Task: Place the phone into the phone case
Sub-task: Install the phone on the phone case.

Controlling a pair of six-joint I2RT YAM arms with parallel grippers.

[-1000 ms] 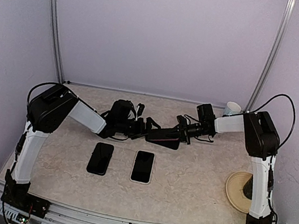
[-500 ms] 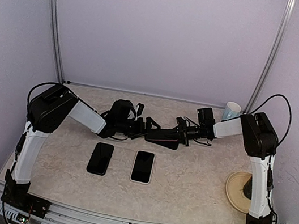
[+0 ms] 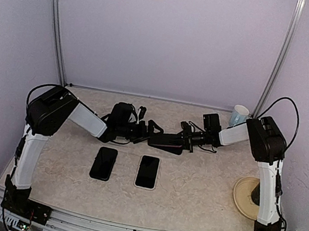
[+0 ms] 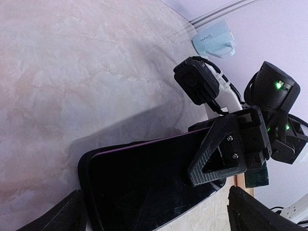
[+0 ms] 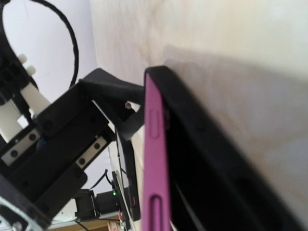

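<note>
You have the phone, purple-edged, at mid-table toward the back, lying against the black phone case. The right gripper is clamped on its far end. The left gripper gapes wide, its fingers flanking the near end.

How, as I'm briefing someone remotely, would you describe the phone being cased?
Look where the left arm and right arm meet over the table. The phone there is clamped in the right hand. Unlike the black phone and the white-rimmed phone lying flat in front, it is tilted, purple-edged, partly in a black case.
</note>
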